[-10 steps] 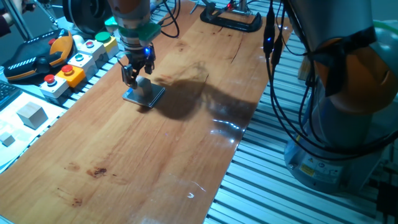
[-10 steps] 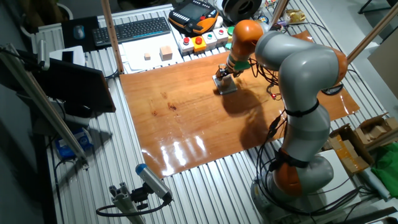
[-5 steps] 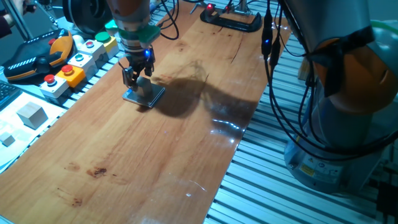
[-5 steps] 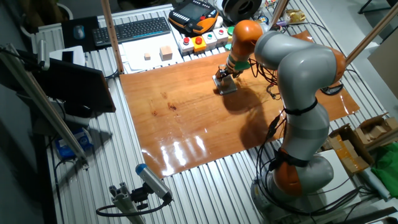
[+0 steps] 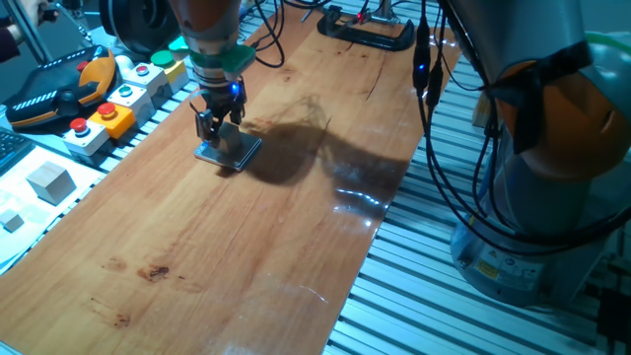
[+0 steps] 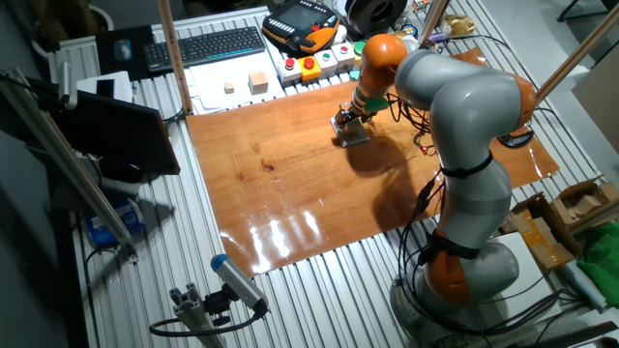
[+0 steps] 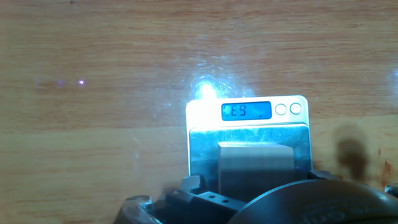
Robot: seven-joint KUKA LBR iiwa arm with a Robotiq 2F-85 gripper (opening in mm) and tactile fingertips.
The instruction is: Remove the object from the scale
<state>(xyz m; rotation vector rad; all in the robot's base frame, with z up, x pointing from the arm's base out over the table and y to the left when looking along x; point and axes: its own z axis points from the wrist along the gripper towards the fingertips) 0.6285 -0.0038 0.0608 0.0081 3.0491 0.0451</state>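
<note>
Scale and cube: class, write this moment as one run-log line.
gripper: over scale, around cube, closure unclear | cube: over the plate, contact unclear | scale: flat on wooden table, display lit | removal: not done

Wooden table [image 5: 296, 227]; scale [image 5: 229, 153] flat on it.

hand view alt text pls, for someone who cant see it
Seen from the hand camera, a small pale cube sits on a square scale with a lit blue display, on a wooden table. Dark parts of the gripper fill the bottom edge, near the cube.
</note>
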